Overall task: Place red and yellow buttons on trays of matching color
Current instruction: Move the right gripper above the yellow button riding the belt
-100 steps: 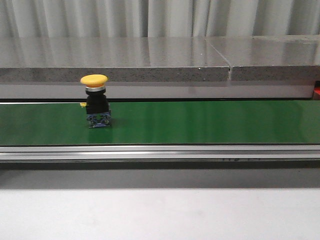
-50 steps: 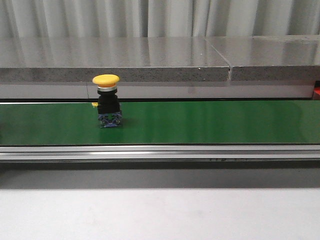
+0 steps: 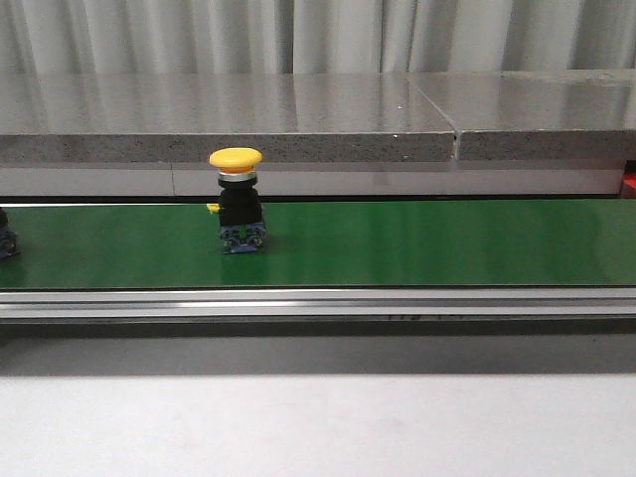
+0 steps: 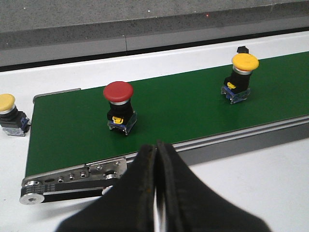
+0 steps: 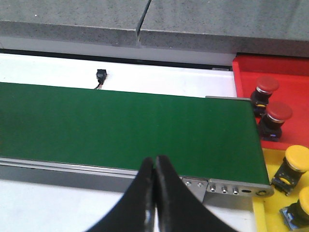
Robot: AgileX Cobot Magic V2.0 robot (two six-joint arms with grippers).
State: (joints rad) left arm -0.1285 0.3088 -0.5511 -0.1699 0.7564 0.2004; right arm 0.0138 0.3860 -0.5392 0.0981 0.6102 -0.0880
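- Front view: a yellow button (image 3: 237,199) stands upright on the green conveyor belt (image 3: 417,243), left of centre. It has a domed yellow cap, a silver collar, a black body and a bluish contact block at the foot. At the far left edge a dark scrap of another part (image 3: 5,238) is cut off by the frame; what it is can't be told here. Neither arm shows in this view.
- Left wrist view: the left gripper (image 4: 155,153) has its black fingers pressed together, nothing between them, hanging over the near rail of the belt. On the belt just beyond them stands a red button (image 4: 119,107), mushroom cap on a black body. Farther along is the yellow-capped one, upright. A second yellow button (image 4: 9,115) sits off the belt's end on the white bench (image 4: 251,188), partly cut by the frame edge.
- Right wrist view: the right gripper (image 5: 155,166) also has its fingers closed flat together, empty, above the belt's near rail. Past the belt's end, two red buttons (image 5: 271,108) stand in the red tray (image 5: 294,79). Yellow buttons (image 5: 295,166) are in the yellow tray (image 5: 264,212), the lower one cropped at the corner.
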